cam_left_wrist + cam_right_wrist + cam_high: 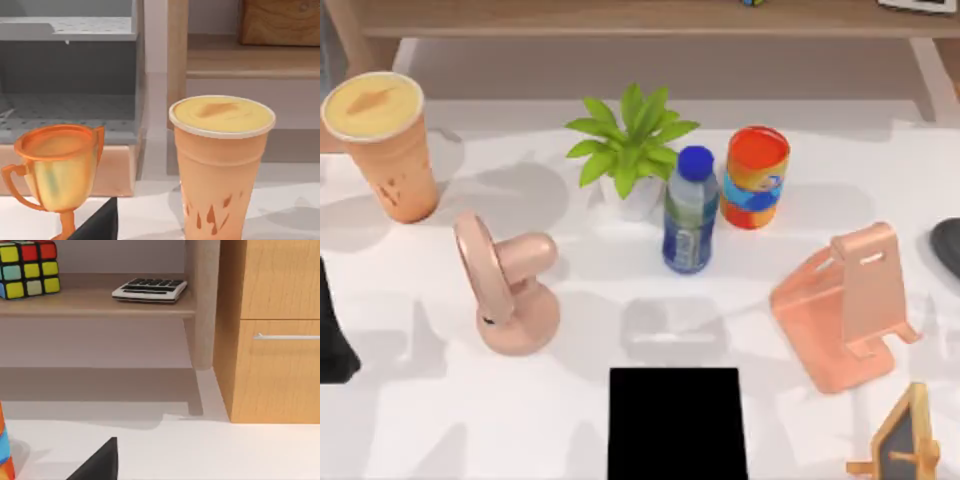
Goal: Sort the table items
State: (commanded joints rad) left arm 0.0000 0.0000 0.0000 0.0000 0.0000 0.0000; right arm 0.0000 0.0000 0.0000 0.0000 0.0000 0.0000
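The orange cup (388, 145) stands upright at our white table's (440, 420) far left — pink desk fan (505, 290) near it, water bottle (688, 212) mid-table. We cannot tell either gripper's jaw state — both arms parked.

The table (440, 420) is seen from above in the top view, which is tilted toward its far edge, where a wooden shelf (620, 18) runs. The left wrist view is set low and level, close to the orange cup (220, 165), which is also seen at the table's far left corner in the top view (385, 140). The right wrist view is likewise set low above the table, facing the shelf holding a calculator (150, 290) and a puzzle cube (27, 267).
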